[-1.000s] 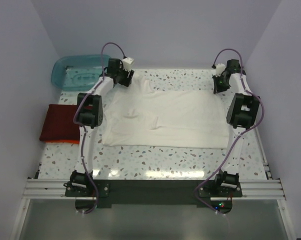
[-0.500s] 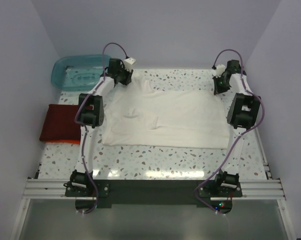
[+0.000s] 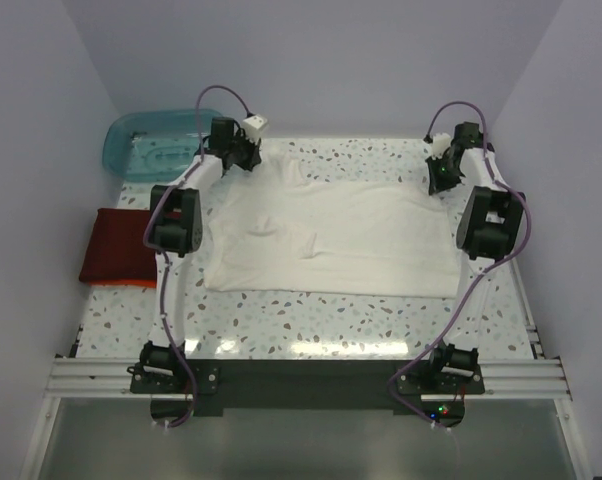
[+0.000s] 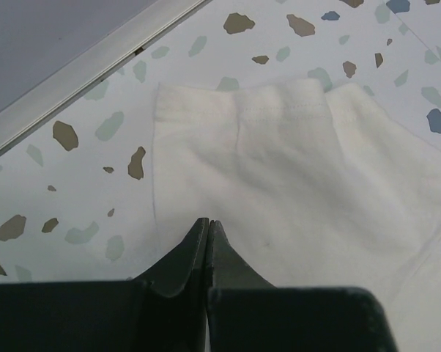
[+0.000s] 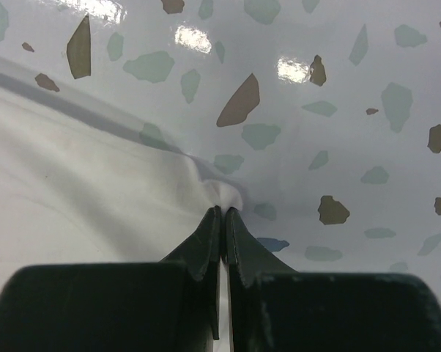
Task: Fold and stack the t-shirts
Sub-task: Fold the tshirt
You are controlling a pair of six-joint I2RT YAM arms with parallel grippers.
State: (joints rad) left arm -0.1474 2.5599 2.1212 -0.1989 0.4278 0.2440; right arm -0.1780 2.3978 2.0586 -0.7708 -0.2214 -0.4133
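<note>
Two grippers, both w/ fingers together. Left gripper [image 4: 208, 221]: tips shut tight, resting on cream-white t-shirt [image 3: 331, 235] at its far-left sleeve, near hem; cloth caught or not, cannot tell. Right gripper [image 5: 223, 211]: clamped on small pucker at far-right corner of same shirt. Shirt spread flat on table [image 3: 311, 322]. Left of it, apart: dark red t-shirt [image 3: 119, 245], folded, w/ orange t-shirt [image 3: 121, 283] as thin edge on near side. Seen in top view only: red & orange shirts, teal tub [image 3: 156, 140] beyond far-left corner of white shirt. Seen in wrist views only: fingertips, pucker, sleeve hem.
</note>
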